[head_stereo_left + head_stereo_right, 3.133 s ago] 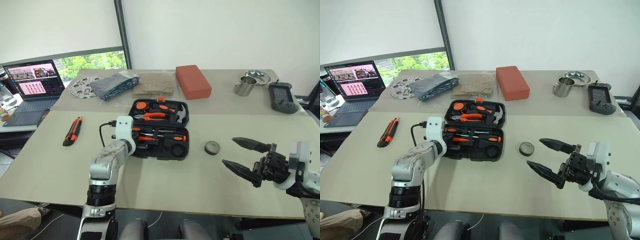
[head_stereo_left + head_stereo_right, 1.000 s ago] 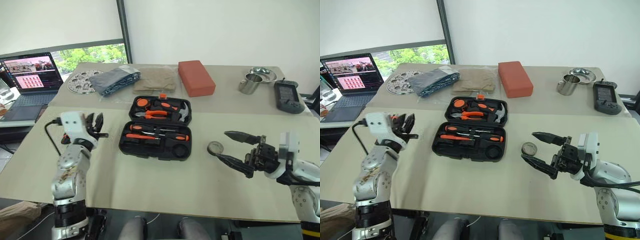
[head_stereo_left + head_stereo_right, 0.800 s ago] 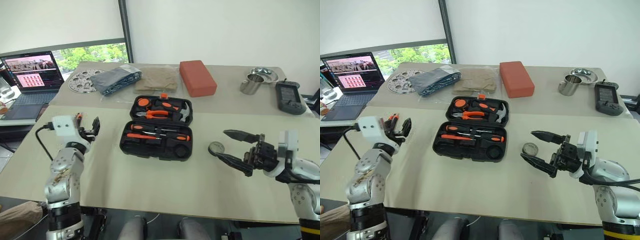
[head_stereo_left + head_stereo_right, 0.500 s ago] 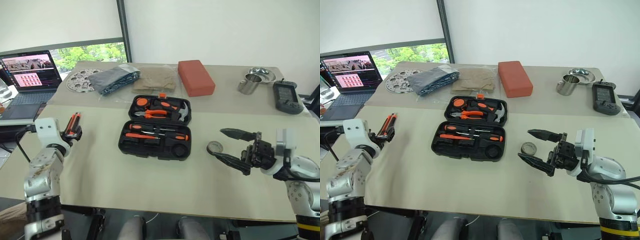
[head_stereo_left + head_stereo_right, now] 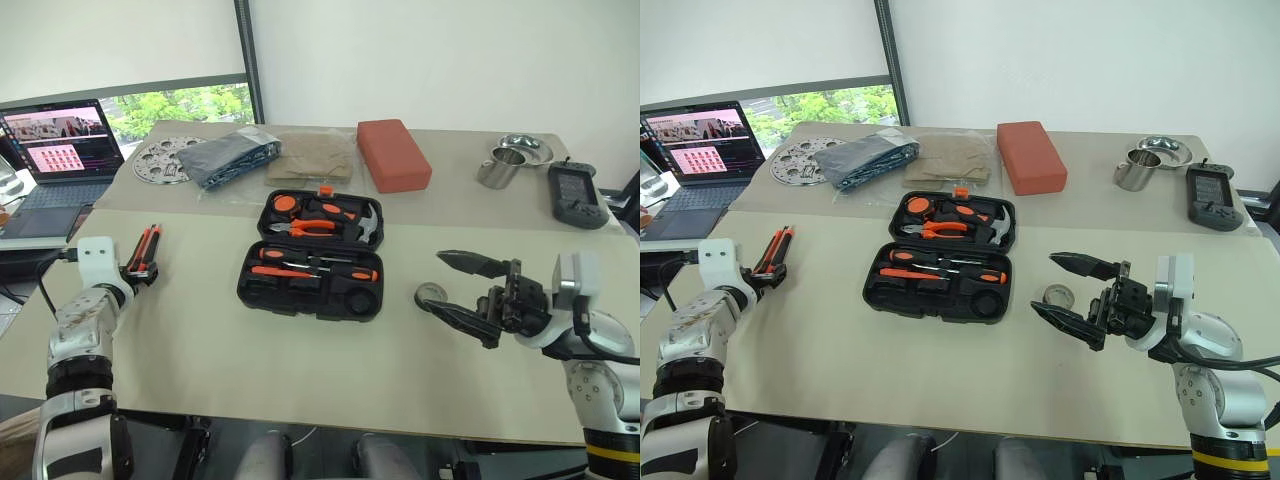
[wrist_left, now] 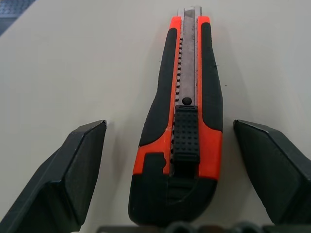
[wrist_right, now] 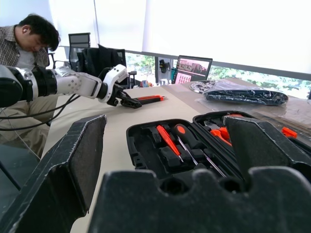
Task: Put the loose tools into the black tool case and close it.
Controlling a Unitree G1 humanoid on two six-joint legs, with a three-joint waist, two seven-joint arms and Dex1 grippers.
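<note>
On the beige table (image 5: 300, 370), 1 black tool case (image 5: 315, 262) lies open, with 2 black-orange screwdrivers (image 5: 320, 272) in its near half. At the table's left edge, 1 orange-and-black utility knife (image 6: 187, 121) lies between the left gripper (image 6: 180, 160)'s 2 wide-spread fingers, untouched. Right of the case, 1 small dark tape roll (image 5: 1058, 295) lies just beside the right gripper (image 5: 1068, 290), also spread wide and empty.

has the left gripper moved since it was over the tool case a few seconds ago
Yes. The left gripper has swung away from the black tool case toward the table's left edge and now sits open, straddling the orange-and-black utility knife.
</note>
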